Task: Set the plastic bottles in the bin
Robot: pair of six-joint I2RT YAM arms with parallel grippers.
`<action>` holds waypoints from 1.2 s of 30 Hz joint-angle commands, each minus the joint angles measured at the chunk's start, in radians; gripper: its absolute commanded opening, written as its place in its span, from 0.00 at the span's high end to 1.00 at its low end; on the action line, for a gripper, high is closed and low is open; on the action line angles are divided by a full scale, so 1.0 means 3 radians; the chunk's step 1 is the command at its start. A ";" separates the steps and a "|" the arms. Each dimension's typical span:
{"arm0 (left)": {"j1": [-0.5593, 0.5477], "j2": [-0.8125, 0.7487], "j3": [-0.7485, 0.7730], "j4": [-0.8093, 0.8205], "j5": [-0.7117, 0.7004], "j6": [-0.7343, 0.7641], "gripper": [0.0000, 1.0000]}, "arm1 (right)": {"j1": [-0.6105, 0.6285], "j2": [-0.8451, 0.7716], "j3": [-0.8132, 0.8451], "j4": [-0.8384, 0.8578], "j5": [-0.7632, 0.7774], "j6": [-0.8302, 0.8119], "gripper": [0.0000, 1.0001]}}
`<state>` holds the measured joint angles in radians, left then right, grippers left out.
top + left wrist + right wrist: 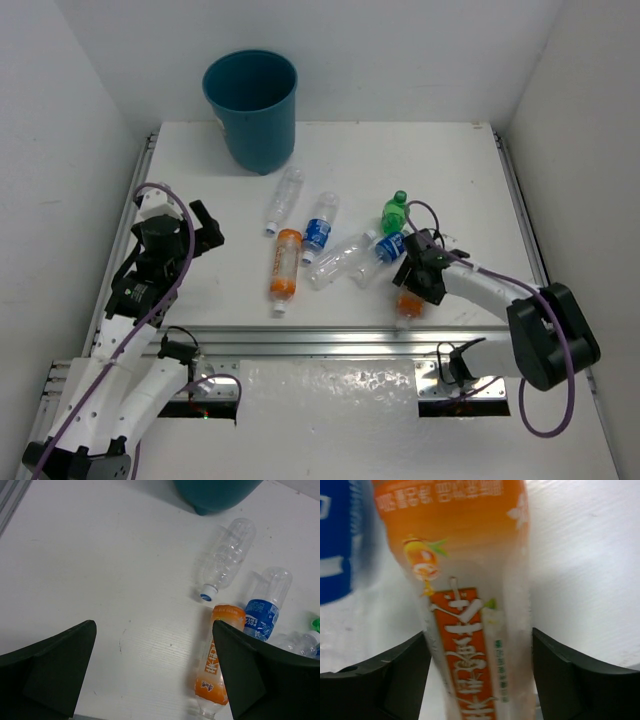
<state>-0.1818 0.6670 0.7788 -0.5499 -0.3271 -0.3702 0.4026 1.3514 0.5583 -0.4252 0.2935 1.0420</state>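
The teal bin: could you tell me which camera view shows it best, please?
Top external: it shows the whole bin upright, rim and wall. The left wrist view catches only its base; the right wrist view misses it.

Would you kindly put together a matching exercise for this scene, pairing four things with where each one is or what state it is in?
Things:
1. teal bin
2. plain clear bottle
3. left claw
4. orange-labelled bottle nearest the right arm

Places or states:
A. between the fingers of the right claw
B. lying on its side just in front of the bin, no label
C. open, nothing between its fingers
D. upright at the far edge of the table

Pairs: 1-D, 2-B, 3-C, 4-A.
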 commanded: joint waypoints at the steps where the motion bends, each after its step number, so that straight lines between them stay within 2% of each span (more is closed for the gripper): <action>1: -0.0008 -0.0030 0.0058 0.0125 0.0042 0.0053 0.00 | 0.0018 -0.0488 -0.0107 -0.0024 0.0248 0.0085 0.32; 2: -0.0008 -0.0035 0.0058 0.0125 0.0062 0.0058 0.00 | 0.0013 -0.0627 -0.0198 -0.0035 0.0279 0.0060 0.37; 3: -0.0013 -0.0035 0.0063 0.0130 0.0088 0.0058 0.00 | 0.0013 -0.0902 -0.0235 -0.0055 0.0284 0.0019 0.48; 4: -0.0013 -0.0040 0.0073 0.0135 0.0179 0.0078 0.00 | 0.0013 -0.1041 -0.0255 -0.0081 0.0269 -0.0087 0.54; 5: -0.0013 -0.0035 0.0093 0.0146 0.0266 0.0094 0.00 | 0.0013 -0.1175 -0.0250 -0.0081 0.0244 -0.0185 0.69; 7: -0.0018 -0.0010 0.0150 0.0181 0.0603 0.0053 0.00 | 0.0013 -0.1594 -0.0200 -0.0056 0.0111 -0.0566 0.79; 8: -0.0018 0.0001 0.0175 0.0242 0.1146 0.0017 0.00 | 0.0013 -0.1727 -0.0169 0.0026 0.0004 -0.0706 0.80; 9: -0.0018 0.0011 0.0181 0.0334 0.1466 -0.0089 0.00 | 0.0018 -0.1860 -0.0143 0.0082 -0.0275 -0.0849 0.81; 10: -0.0028 0.0057 0.0191 0.0532 0.2031 -0.0176 0.00 | 0.0013 -0.2069 -0.0072 0.0169 -0.0491 -0.1159 0.82; 11: -0.0084 0.0088 0.0211 0.0656 0.2284 -0.0263 0.00 | 0.0013 -0.2142 -0.0036 0.0347 -0.0766 -0.1294 0.83; 12: -0.0145 0.0144 0.0221 0.0809 0.2494 -0.0446 0.00 | 0.0018 -0.2188 0.0020 0.0429 -0.1432 -0.1548 0.86; 13: -0.0217 0.0174 0.0232 0.1114 0.2760 -0.0539 0.00 | 0.0013 -0.2188 0.0168 0.0486 -0.1813 -0.1637 0.86; 14: -0.0455 0.0210 0.0237 0.1274 0.2813 -0.0616 0.00 | 0.0013 -0.2148 0.0260 0.0583 -0.2192 -0.1709 0.86; 15: -0.0615 0.0251 0.0262 0.1412 0.2803 -0.0718 0.00 | 0.0018 -0.2097 0.0347 0.0619 -0.2889 -0.1775 0.85; 16: -0.0778 0.0353 0.0303 0.1535 0.2621 -0.0734 0.00 | 0.0018 -0.2046 0.0500 0.0685 -0.3179 -0.1750 0.85; 17: -0.1144 0.0414 0.0399 0.1567 0.2508 -0.0729 0.00 | 0.0023 -0.1954 0.0547 0.0888 -0.3420 -0.1689 0.85; 19: -0.1494 0.0634 0.0517 0.1633 0.2233 -0.0668 0.00 | 0.0018 -0.1897 0.0614 0.1150 -0.3956 -0.1470 0.85; 20: -0.1774 0.0711 0.0609 0.1664 0.2175 -0.0653 0.00 | 0.0018 -0.1856 0.0624 0.1384 -0.4066 -0.1408 0.85; 23: -0.2027 0.0967 0.0702 0.1777 0.2133 -0.0612 0.00 | 0.0023 -0.1815 0.0675 0.1601 -0.4271 -0.1259 0.84; 26: -0.2058 0.1029 0.0671 0.2165 0.2179 -0.0617 0.00 | 0.0028 -0.1789 0.0685 0.1627 -0.4322 -0.1275 0.84; 32: -0.2099 0.1310 0.0814 0.2324 0.2287 -0.0642 0.00 | 0.0110 -0.1851 0.0680 0.1673 -0.4542 -0.1269 0.84; 36: -0.2155 0.1493 0.0850 0.2564 0.2542 -0.0749 0.04 | 0.0115 -0.1846 0.0741 0.1596 -0.4563 -0.1315 0.83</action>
<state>-0.8127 1.0908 0.9905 0.0994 0.3836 -0.5694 0.4229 0.8085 0.7284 0.0002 -1.0065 0.6594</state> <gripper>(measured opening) 0.972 0.428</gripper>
